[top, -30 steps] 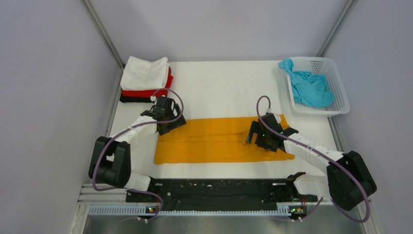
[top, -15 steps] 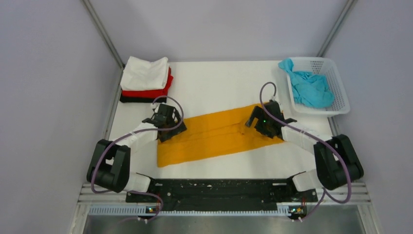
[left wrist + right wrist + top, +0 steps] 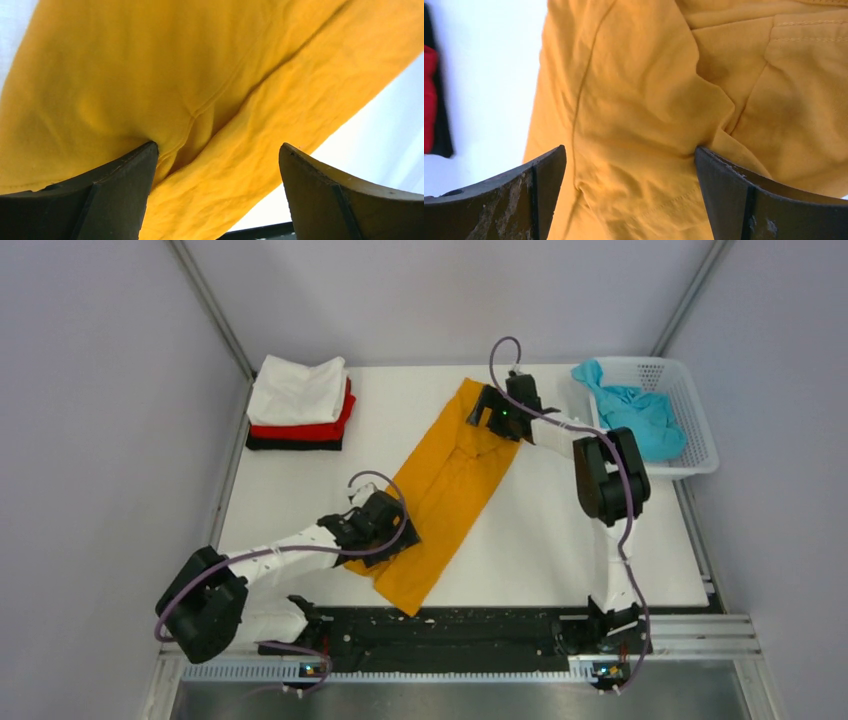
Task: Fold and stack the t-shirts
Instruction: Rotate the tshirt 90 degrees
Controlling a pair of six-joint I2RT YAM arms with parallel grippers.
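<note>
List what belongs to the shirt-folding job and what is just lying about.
Job: orange-yellow t-shirt, white t-shirt, red t-shirt, black t-shirt, teal t-shirt.
Lying about: white basket, holding the teal one.

The long folded orange-yellow t-shirt [image 3: 447, 502], lying slantwise across the middle of the table [image 3: 560, 540], is plain, with stitching of the same colour. The table is white. At the far left, the stack shows a white t-shirt [image 3: 297, 390] on top, a red t-shirt [image 3: 305, 430] under it and a black t-shirt [image 3: 290, 444] at the bottom, all plain. At the far right, a teal t-shirt [image 3: 640, 425] lies in a white basket [image 3: 695, 390] patterned with rows of small holes. The left arm [image 3: 270, 558] and right arm [image 3: 610, 470] are white and black, with purple cables [image 3: 505, 338]. The left end effector [image 3: 217, 150] is black. The right end effector [image 3: 630, 150] is black too, with what seem to be pale scuffs on its fingers [image 3: 509, 200].
</note>
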